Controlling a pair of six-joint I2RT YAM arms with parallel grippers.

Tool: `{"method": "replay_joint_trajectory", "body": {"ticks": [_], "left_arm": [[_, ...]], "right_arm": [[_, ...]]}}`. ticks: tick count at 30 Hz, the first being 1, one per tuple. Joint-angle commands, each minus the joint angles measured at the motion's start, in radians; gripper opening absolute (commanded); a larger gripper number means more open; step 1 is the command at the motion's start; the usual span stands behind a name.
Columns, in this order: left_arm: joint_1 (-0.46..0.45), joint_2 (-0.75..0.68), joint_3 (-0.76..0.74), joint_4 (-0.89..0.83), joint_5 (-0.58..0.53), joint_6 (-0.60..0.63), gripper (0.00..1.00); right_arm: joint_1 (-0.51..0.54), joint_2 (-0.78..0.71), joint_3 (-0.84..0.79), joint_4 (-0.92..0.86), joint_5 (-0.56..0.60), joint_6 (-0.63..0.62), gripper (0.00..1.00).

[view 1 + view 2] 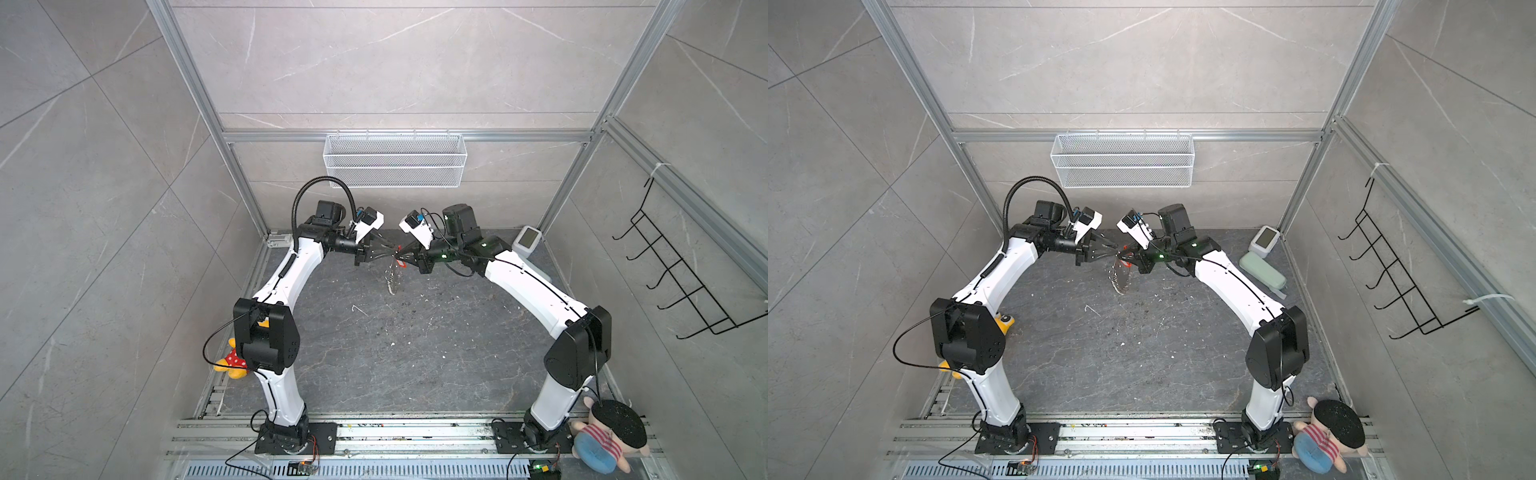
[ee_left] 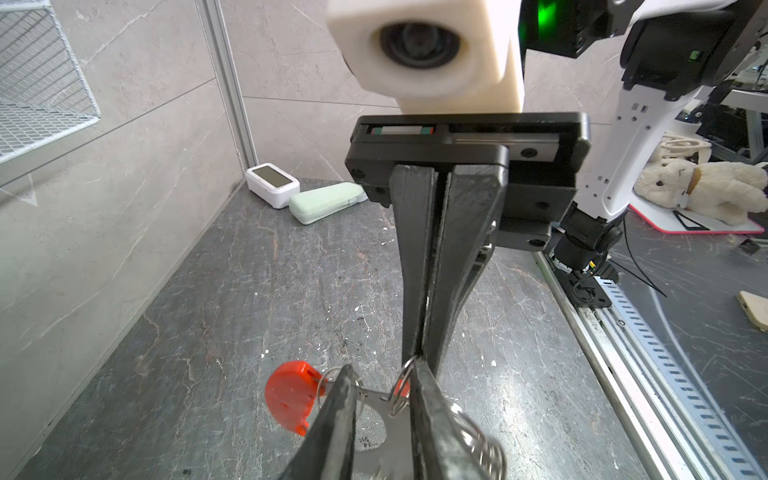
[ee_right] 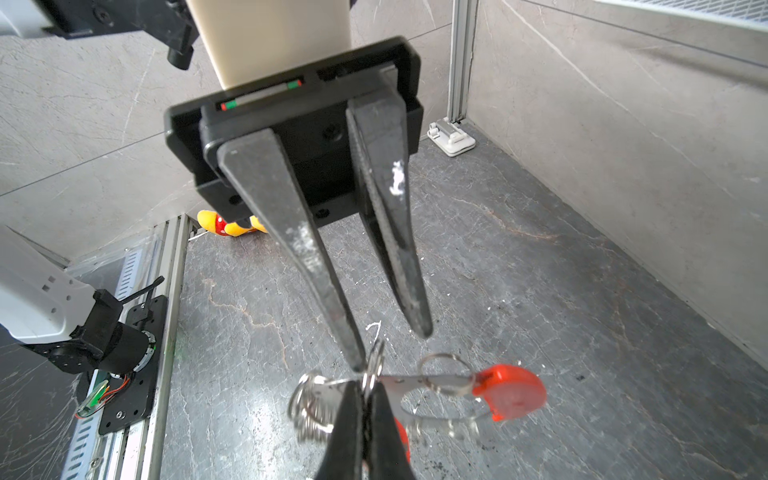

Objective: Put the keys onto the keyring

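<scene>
Tip to tip in the air over the far middle of the dark stone tabletop: left gripper in from the left, right gripper in from the right.

Right gripper clamped fully closed on a small silver loop at the top of the keyring. Grey hoop and its fringe of loops hanging below that pinch in both top views.

Left gripper parted, gripping nothing. One fingertip touching the cluster of loops just beside the right gripper's pinch. Other fingertip apart from it, toward the far side.

Flat band of the keyring running from the pinch toward the far wall. At its end, a rounded red plastic piece hooked on by a wire ring, beyond both grippers' tips.

The keys: in the right wrist view only a sliver of red tag, tucked just beneath the right gripper's closed fingers, on the far side, the same side as the rounded red plastic piece. In a top view, the keys as a small red frame with a pale centre, right at the right gripper's tips and above the hanging hoop. Impossible to tell whether threaded on a loop; metal key too small to make out.

Against the far wall, a white wire basket.
</scene>
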Motion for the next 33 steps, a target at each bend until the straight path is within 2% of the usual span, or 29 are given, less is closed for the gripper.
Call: {"method": "replay_joint_trajectory", "body": {"ticks": [1,5,9,14,16,23,26,32,33], "left_arm": [[0.004,0.026,0.053,-0.052,0.062,0.005,0.24],[0.003,0.05,0.086,-0.133,0.079,0.042,0.19],[0.003,0.075,0.126,-0.214,0.08,0.084,0.06],[0.002,0.088,0.155,-0.271,0.086,0.12,0.04],[-0.001,0.087,0.155,-0.275,0.089,0.126,0.0],[-0.019,0.086,0.154,-0.314,0.065,0.178,0.0],[-0.021,0.083,0.154,-0.316,0.03,0.186,0.15],[-0.023,0.083,0.16,-0.314,0.036,0.187,0.16],[-0.024,0.083,0.161,-0.314,0.036,0.186,0.14]], "right_arm": [[0.014,0.004,0.044,0.003,-0.033,-0.011,0.0],[0.015,0.008,0.054,0.003,-0.025,-0.011,0.0],[0.015,0.011,0.065,0.005,-0.022,-0.01,0.0],[0.014,0.016,0.075,0.011,-0.02,-0.005,0.0],[0.015,0.018,0.079,0.015,-0.017,0.0,0.0],[0.015,0.03,0.114,0.016,-0.026,0.018,0.0],[0.014,0.033,0.125,0.006,-0.029,0.015,0.0],[0.014,0.033,0.125,0.003,-0.029,0.015,0.0],[0.014,0.034,0.125,0.003,-0.029,0.015,0.0]]}}
